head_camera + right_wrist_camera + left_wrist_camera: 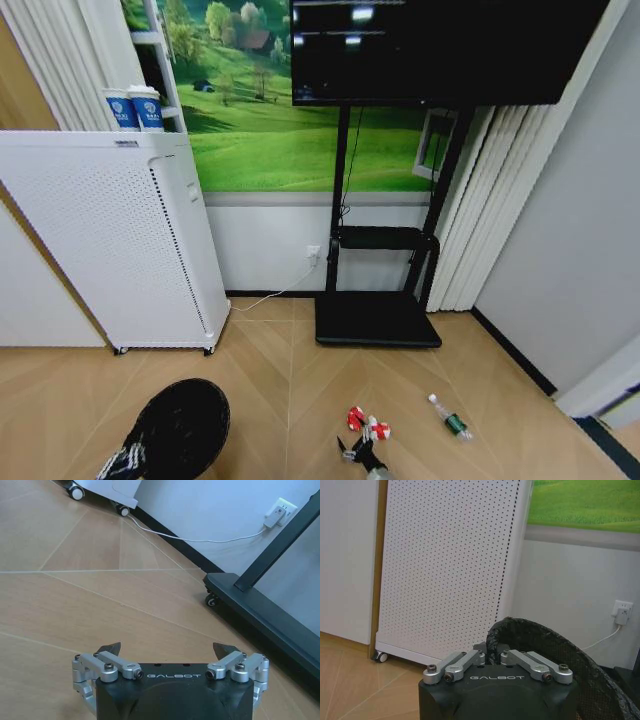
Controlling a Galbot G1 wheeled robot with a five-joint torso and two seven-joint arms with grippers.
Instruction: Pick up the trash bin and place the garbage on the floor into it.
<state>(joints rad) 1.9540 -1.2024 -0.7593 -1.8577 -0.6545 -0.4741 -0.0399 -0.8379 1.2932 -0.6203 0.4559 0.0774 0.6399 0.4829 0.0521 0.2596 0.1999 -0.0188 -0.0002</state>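
Observation:
The trash bin (pixel 188 424), a black wire-mesh basket, hangs tilted above the floor (pixel 290 380) at the lower left. My left gripper (pixel 124 462) is shut on its rim; in the left wrist view the jaws pinch the mesh edge (pixel 493 645) of the bin (pixel 565 660). Two red-and-white pieces of garbage (pixel 366 424) lie on the parquet, and a small clear bottle (pixel 451 418) with a green label lies to their right. My right gripper (pixel 355 452) hovers open just on my side of the red-and-white pieces, low over bare floor (pixel 125 595), its fingers (pixel 111 648) spread wide.
A tall white perforated appliance (pixel 120 240) on casters stands at the back left with two blue-and-white cups (pixel 135 108) on top. A black TV stand base (pixel 378 320) sits against the back wall, and a white cable (pixel 275 295) runs from the appliance to a socket. A grey wall closes the right side.

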